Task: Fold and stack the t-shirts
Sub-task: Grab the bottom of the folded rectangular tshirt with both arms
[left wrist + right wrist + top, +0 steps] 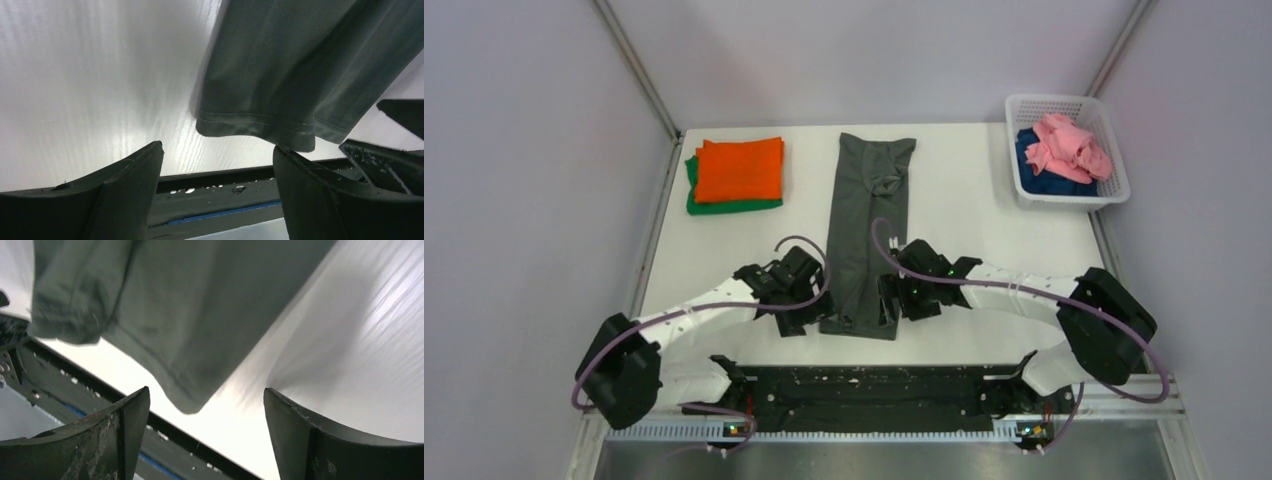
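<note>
Dark grey t-shirt (864, 230) lies as a long strip mid-table (984, 220), running twelve to six o'clock. Left gripper (217, 147) sits at its seven o'clock corner with fingers spread and gripping nothing. Right gripper (206, 390) is likewise at five o'clock (hem just beyond its fingers). Orange t-shirt (739, 168) lies on the green t-shirt (724, 206) at ten. Pink t-shirt (1069, 145) and dark blue t-shirt (1049, 182) are in the basket (1114, 190) at two.

Top camera looks down; wrist cameras (close, low) share the grey t-shirt (854, 220)
</note>
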